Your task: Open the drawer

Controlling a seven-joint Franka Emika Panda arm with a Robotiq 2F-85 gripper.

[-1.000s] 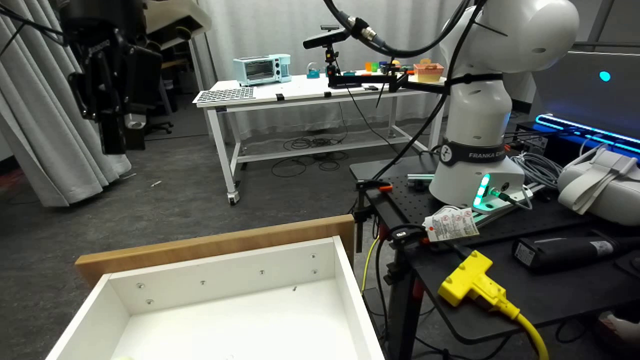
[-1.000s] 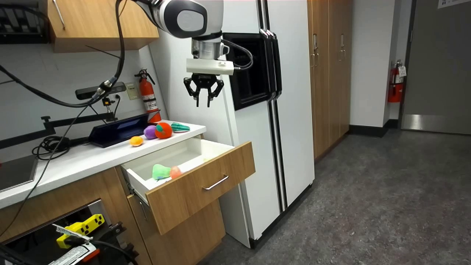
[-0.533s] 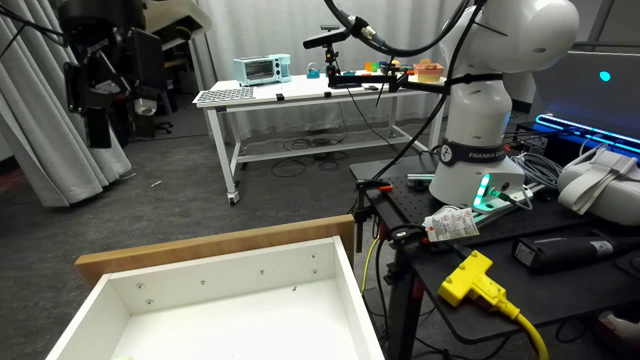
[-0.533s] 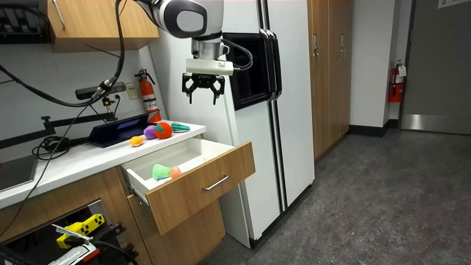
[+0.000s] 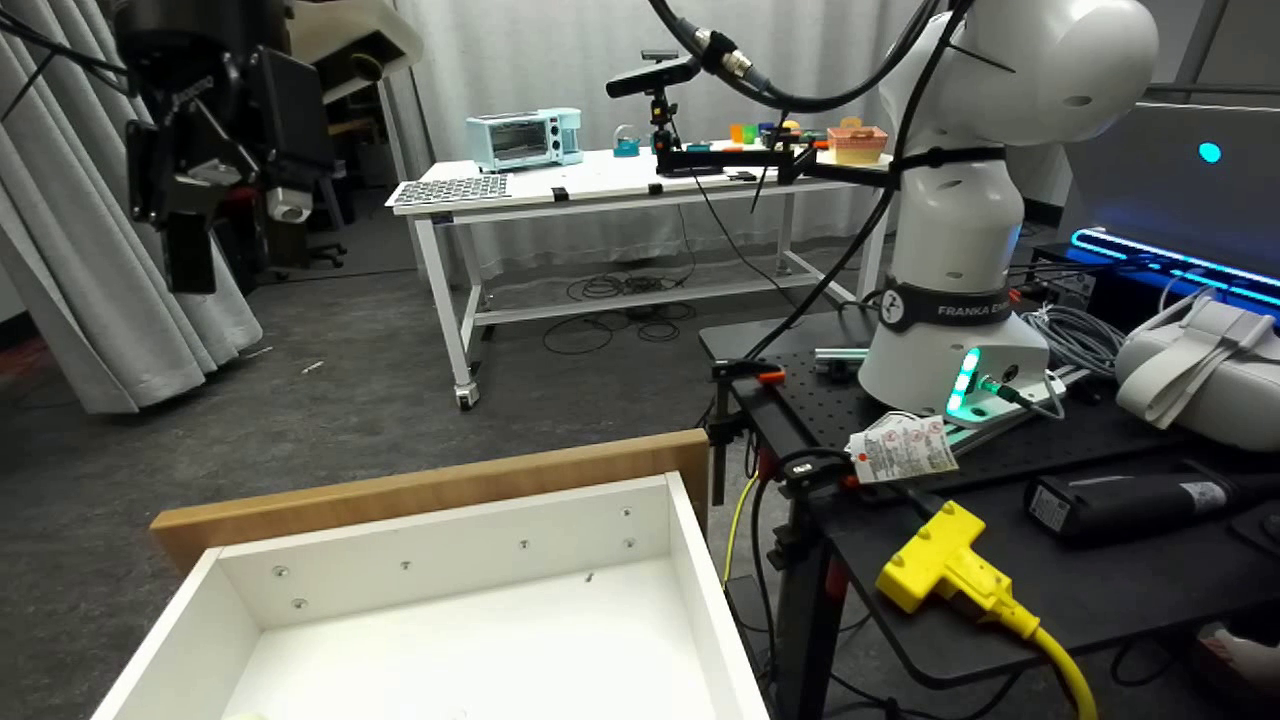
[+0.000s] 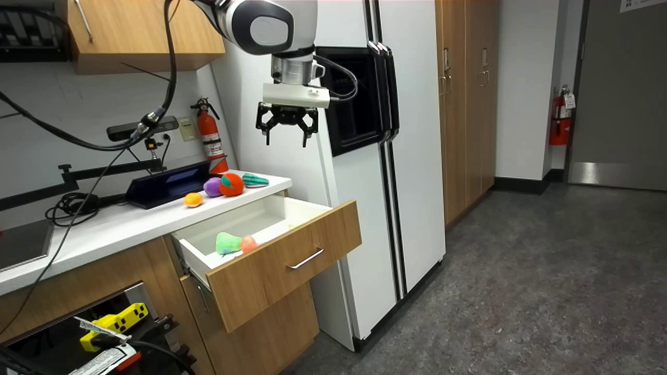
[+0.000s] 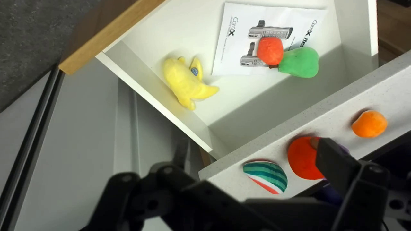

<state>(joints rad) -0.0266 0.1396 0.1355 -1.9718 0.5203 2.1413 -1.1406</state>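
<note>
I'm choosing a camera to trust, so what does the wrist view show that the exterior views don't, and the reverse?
Only the wrist view: legible ComX lettering on the paper sheet, and the yellow plush toy whole.
Only an exterior view: the metal handle on the drawer, the light-blue toaster oven.
Shared: the open drawer, plush pear, plush watermelon slice, open jaws.

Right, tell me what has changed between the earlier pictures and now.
The gripper spread outward from a narrower gap over the past second. No object shows being grasped or released. The drawer stayed pulled out, with the green toy inside and the orange toy on the counter.
</note>
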